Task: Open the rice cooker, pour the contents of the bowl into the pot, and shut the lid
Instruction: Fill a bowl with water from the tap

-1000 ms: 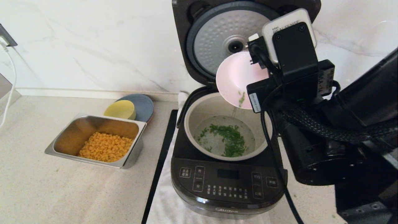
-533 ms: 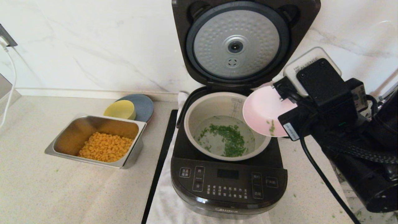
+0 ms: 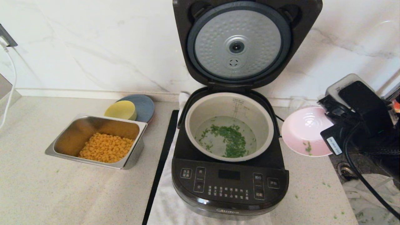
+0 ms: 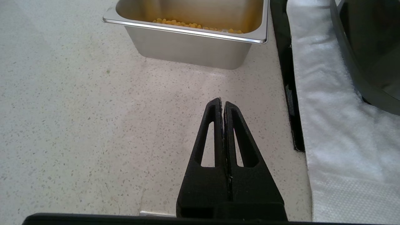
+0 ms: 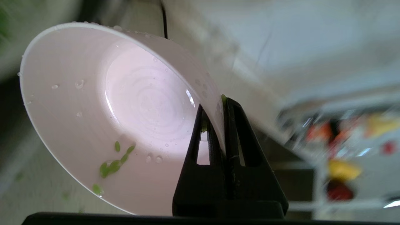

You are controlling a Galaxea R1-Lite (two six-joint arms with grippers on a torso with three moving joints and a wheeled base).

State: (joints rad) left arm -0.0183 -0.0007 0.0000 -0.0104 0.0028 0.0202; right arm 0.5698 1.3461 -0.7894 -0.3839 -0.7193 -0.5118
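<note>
The bowl (image 3: 304, 131) is held tilted just right of the rice cooker (image 3: 229, 175), its rim pinched by the right claw (image 5: 220, 107); the raised lid (image 3: 239, 40) lies nearer this arm. The left claw (image 4: 223, 104) is pressed together, left of the cooker.

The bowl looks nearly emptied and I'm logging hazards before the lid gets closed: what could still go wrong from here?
1. The right gripper pinches only the rim of the tilted bowl; wet inside, it might slip.
2. A few green bits cling inside the bowl and could drop onto the counter, where stray bits already lie.
3. The lid stands fully open over the pot; the left gripper is parked shut beside the corn tray.
</note>
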